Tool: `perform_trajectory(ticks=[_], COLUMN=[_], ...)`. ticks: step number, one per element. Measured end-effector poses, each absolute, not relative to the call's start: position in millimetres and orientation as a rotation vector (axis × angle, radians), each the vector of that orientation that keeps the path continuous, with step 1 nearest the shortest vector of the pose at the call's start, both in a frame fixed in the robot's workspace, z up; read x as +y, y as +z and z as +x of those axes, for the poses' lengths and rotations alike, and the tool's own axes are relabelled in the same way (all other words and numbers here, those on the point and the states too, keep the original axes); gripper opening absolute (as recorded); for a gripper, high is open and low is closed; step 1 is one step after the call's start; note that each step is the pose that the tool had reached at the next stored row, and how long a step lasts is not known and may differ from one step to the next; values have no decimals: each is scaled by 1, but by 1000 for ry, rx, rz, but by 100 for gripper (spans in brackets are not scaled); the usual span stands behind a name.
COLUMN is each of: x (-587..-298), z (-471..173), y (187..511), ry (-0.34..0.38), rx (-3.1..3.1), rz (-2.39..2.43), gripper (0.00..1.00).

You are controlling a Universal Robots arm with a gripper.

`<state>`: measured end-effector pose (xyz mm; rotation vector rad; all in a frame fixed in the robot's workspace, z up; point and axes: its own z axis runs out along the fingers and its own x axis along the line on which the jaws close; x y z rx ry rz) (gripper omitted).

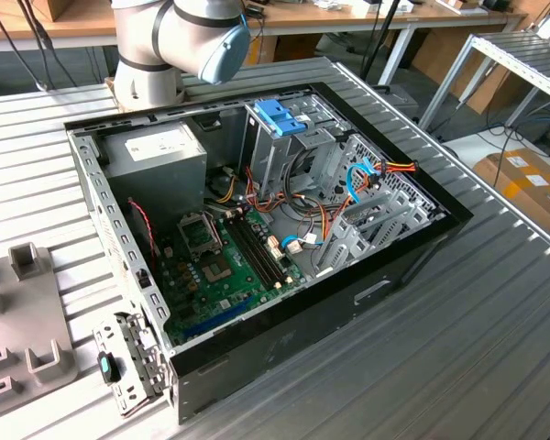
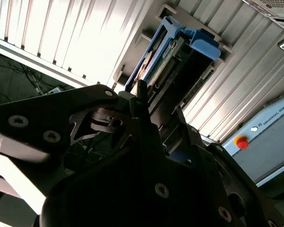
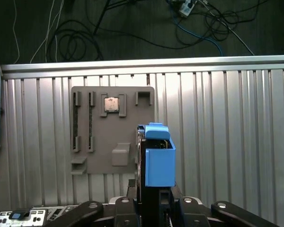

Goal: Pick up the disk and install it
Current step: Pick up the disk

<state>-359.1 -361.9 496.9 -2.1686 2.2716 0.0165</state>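
The disk (image 3: 156, 158) stands on edge between my gripper's (image 3: 154, 197) dark fingers, its light-blue side rail facing the first wrist camera. In the second wrist view the disk (image 2: 177, 56) shows its connector edge and both blue rails just past the gripper (image 2: 146, 111). The gripper is shut on it. It hangs over the ribbed table beside the right edge of a grey holder plate (image 3: 112, 137). The open computer case (image 1: 403, 266) lies on its side in the exterior view, with a blue-topped drive cage (image 1: 280, 119) at its far end.
The grey holder plate carries a processor chip (image 3: 111, 104) and several slots. Its corner (image 1: 23, 312) lies at the exterior view's left. A loose metal bracket (image 1: 128, 367) leans by the case's near corner. The arm's base (image 1: 151, 55) stands behind the case. Cables lie on the floor.
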Motion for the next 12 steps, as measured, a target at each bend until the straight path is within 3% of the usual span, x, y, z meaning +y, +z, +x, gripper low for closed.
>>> perform_trajectory(ticks=[12], x=[-362], z=[-347], y=[497], ry=[16], rx=[2272], rz=[-2169], gripper=[35])
